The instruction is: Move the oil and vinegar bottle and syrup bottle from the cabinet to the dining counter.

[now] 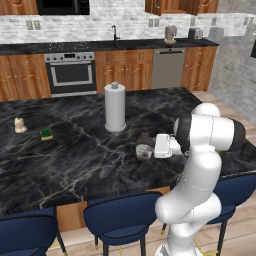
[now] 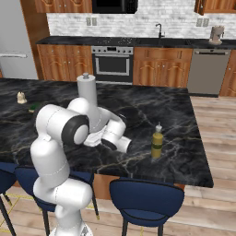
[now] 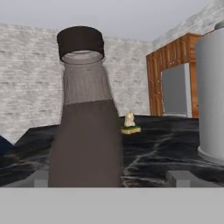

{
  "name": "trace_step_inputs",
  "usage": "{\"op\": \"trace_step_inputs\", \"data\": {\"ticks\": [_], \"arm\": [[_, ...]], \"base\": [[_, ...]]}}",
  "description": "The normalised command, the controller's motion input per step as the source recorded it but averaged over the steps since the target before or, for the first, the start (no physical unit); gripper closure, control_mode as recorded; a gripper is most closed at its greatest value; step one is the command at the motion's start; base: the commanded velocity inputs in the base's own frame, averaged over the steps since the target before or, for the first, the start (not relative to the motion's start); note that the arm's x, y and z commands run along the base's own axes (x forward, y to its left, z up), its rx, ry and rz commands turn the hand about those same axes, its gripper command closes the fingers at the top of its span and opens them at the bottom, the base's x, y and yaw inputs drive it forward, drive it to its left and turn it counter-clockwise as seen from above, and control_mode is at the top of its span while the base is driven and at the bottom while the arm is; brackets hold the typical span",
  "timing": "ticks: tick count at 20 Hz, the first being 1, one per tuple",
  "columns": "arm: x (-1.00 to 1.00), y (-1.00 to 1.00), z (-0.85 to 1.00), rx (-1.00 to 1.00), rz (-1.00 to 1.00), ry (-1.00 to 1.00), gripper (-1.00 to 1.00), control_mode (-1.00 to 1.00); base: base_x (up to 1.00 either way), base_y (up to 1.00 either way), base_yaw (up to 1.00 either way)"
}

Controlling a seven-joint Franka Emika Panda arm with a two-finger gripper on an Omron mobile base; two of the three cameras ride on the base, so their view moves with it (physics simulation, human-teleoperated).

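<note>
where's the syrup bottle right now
The syrup bottle stands on the dining counter, between the open gripper, just front-right of the paper-towel roll.

Oil and vinegar bottle stands, seemingly upright, on dining counter.

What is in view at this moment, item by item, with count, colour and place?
syrup bottle: 1, dark brown with black cap, standing on the dining counter between the gripper's fingers
oil bottle: 1, yellow-green, upright on the counter near its right end
paper towel roll: 1, white, upright mid-counter behind the syrup bottle
sponge: 1, green and yellow, on the counter's left part
small figure: 1, cream, left of the sponge
dining counter: 1, black marble with gold veins
stools: at least three, blue, along the near edge
oven: 1, steel, back wall
dishwasher: 1, grey, back wall
gripper: 1, white, open around the syrup bottle
</note>
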Motion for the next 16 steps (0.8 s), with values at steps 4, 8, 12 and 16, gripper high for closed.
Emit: {"op": "trace_step_inputs", "data": {"ticks": [4,8,12,16], "arm": [[0.00,-0.05,0.17,0.00,0.00,0.00,-1.00,-1.00],[-0.09,-0.18,0.34,0.01,0.00,-0.01,-1.00,-1.00],[-0.24,-0.27,0.38,0.02,0.00,-0.02,-1.00,-1.00],[-0.44,-0.25,0.47,0.03,0.00,-0.05,-1.00,-1.00]], "base": [[0.00,0.00,0.00],[0.00,0.00,0.00],[0.00,0.00,0.00],[0.00,0.00,0.00]]}}
